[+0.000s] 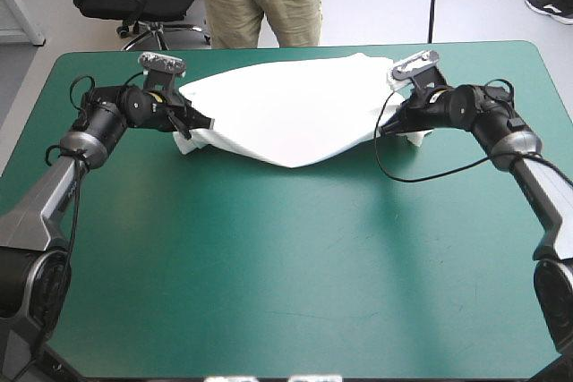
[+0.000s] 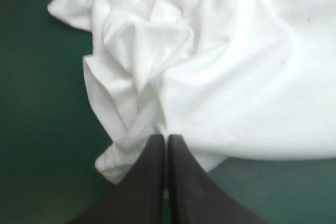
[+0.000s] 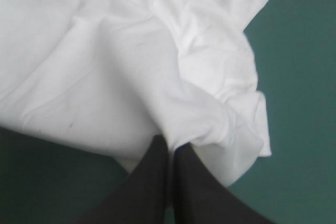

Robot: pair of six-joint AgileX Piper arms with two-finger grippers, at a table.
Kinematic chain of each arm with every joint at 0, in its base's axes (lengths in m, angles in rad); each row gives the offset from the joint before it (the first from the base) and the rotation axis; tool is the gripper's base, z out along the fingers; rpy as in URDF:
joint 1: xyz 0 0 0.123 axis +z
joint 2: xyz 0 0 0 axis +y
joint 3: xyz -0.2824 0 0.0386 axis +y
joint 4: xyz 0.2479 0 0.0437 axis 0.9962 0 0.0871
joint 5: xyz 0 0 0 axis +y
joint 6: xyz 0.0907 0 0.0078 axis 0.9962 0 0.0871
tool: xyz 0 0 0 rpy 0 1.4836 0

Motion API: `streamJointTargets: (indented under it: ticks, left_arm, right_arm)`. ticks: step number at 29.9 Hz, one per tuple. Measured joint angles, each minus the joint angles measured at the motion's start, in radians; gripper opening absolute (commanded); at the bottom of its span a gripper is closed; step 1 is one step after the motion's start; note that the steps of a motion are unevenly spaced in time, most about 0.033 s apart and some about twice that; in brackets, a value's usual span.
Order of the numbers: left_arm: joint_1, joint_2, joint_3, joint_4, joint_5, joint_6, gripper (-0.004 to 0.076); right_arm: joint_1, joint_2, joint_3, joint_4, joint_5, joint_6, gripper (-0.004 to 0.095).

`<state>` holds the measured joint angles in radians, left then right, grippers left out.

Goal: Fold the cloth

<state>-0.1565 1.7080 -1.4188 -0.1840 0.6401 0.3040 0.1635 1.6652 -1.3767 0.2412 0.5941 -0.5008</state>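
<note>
The T-shirt [image 1: 286, 109] sits in the upper middle of the high view, near the far edge of the teal-green tabletop [image 1: 286, 266]. It is a white sheet of soft, matte fabric stretched sideways between the two arms. Its near edge sags into a shallow V whose point falls about on the frame's centre line, with a dark shadow on the cover beneath it, while its far edge runs almost straight along the tabletop's far rim. The left claw [image 1: 204, 123] meets the cloth at its left end, where the fabric bunches into a small crumpled knot below the black fingers. The right claw [image 1: 383, 130] meets the right end, where a short white flap shows just beyond it. From above, the fingertips are too small to read, but the wrist views show them plainly. In the left wrist view the two black fingers [image 2: 152, 182] stand pressed into one pointed arch with only a hairline slit between them, their tips pinching a gathered ridge of cloth. Ahead of them the fabric is deeply pleated and rumpled on one side and a broad smooth field on the other. In the right wrist view the fingers [image 3: 194, 187] are likewise all but closed on a pinched fold. Ahead lies a smooth expanse with a few tiny dark specks, and beside it a puckered, wavy hem, with teal-green cover visible on either side.
</note>
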Motion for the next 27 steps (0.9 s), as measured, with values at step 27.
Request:
streamJointTargets:
  ticks: [27]
  left_arm:
    - [0.000,-0.478,0.545,0.122,0.376,-0.049,-0.0017]
  right_arm:
    - [-0.052,-0.556,0.584,0.040,0.359,0.068,-0.0016]
